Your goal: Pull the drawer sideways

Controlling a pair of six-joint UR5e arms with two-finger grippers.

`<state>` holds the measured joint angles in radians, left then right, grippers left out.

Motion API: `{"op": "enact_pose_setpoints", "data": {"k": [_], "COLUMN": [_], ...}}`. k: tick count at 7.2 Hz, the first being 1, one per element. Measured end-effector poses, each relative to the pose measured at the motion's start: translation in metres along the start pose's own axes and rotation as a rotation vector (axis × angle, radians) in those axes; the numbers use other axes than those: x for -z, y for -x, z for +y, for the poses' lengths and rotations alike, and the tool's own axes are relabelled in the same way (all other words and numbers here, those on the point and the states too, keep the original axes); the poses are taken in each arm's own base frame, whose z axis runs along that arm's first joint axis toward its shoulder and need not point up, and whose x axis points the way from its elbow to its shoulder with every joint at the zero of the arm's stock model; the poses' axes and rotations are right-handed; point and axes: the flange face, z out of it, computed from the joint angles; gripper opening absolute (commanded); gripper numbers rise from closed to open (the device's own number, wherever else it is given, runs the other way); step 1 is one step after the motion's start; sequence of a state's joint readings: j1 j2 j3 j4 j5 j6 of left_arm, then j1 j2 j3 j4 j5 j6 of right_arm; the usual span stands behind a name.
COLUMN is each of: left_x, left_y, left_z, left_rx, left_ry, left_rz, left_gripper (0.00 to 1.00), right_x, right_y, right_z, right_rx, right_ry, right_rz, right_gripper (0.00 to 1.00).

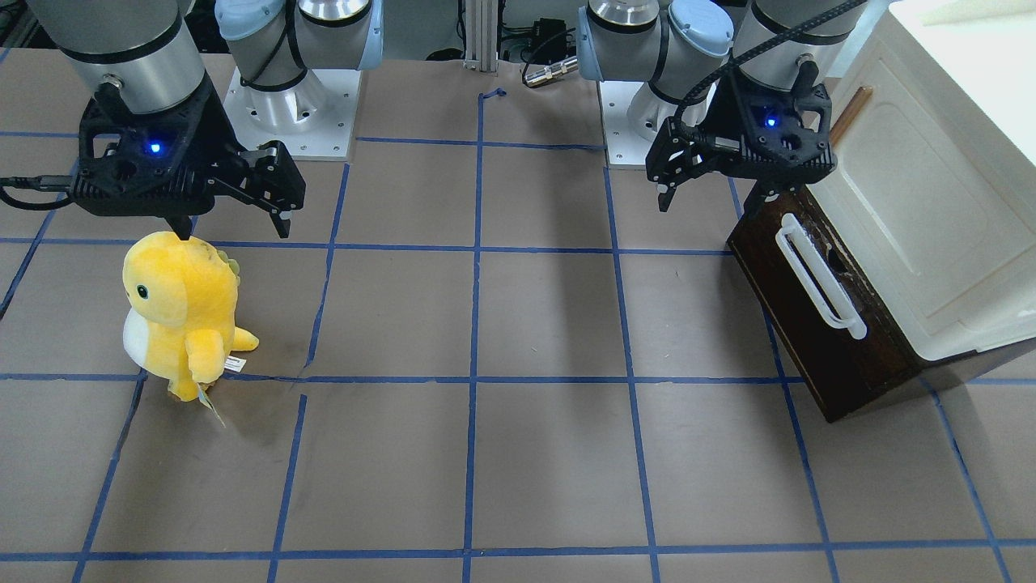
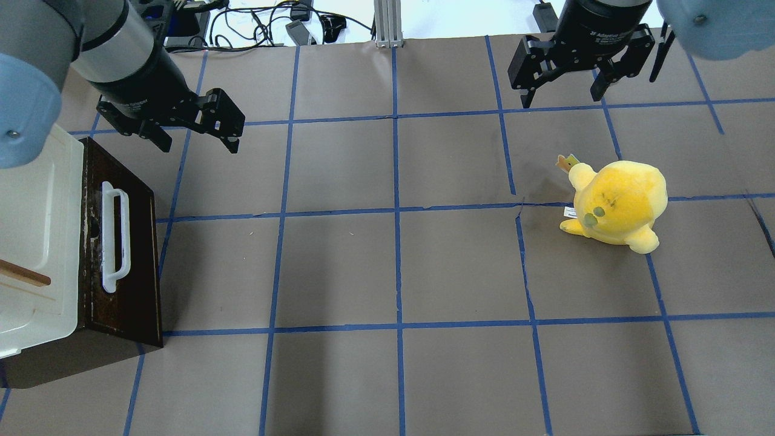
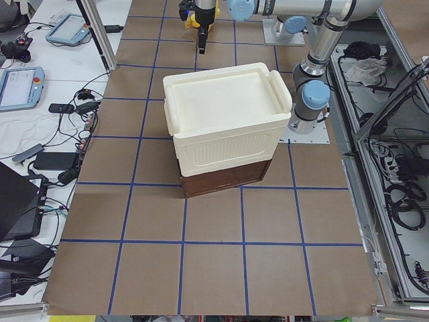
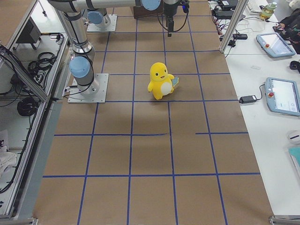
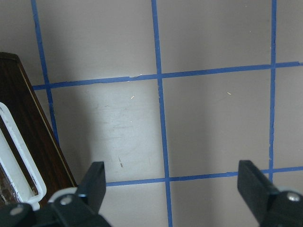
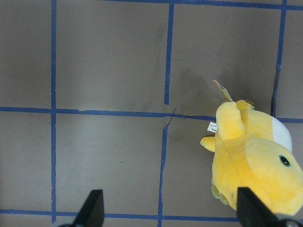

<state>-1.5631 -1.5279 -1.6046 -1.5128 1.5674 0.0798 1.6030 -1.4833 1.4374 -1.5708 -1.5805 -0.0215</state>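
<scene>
The left gripper [image 2: 197,142] hangs wide open and empty above the table [image 2: 393,272]. It sits just past the far end of the drawer [image 2: 136,260] and touches nothing. In the left wrist view, both fingers [image 5: 94,182] frame bare table, with the drawer corner and one end of the white handle [image 5: 19,156] at the view's left edge. The right gripper [image 2: 563,94] is also spread open with nothing in it, well apart from the drawer, near the yellow plush toy [image 2: 617,203].

The drawer sits at the bottom of the cream-white cabinet [image 2: 36,242] at the table's end on my left side. Its dark front faces the table's middle. It looks pushed in, or nearly so.

Step in hand, as I judge it: approach and grasp the handle.

1. I bring the left gripper back over the middle of the bar, not its end, so the pull does not twist the drawer.
2. I turn the wrist so that the jaws span the bar's thin section.
3. I lower until the fingers bracket the bar clear of the drawer front, then close.
4. I pull straight toward the table's middle, along the drawer's own line.

Risk: the cabinet looks unrestrained and may slide along with the drawer, so I would pull slowly.
</scene>
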Motion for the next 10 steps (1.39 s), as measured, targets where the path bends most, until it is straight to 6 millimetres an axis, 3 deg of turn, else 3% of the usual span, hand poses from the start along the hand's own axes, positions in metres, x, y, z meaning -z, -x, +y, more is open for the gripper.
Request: {"op": "enact_pose_setpoints", "data": {"k": [10], "left_x": [-0.0050], "left_y": [0.0011], "left_z": [-0.0081], "left_rx": [0.024], "left_ry": [0.001], "left_rz": [0.007], "left_gripper": [1.00], "right_x": [0.0000], "right_y": [0.0000], "right_z": [0.0000], "right_rx": [0.000], "right_ry": [0.000], "right_rz": [0.000], "right_gripper": [1.00]}}
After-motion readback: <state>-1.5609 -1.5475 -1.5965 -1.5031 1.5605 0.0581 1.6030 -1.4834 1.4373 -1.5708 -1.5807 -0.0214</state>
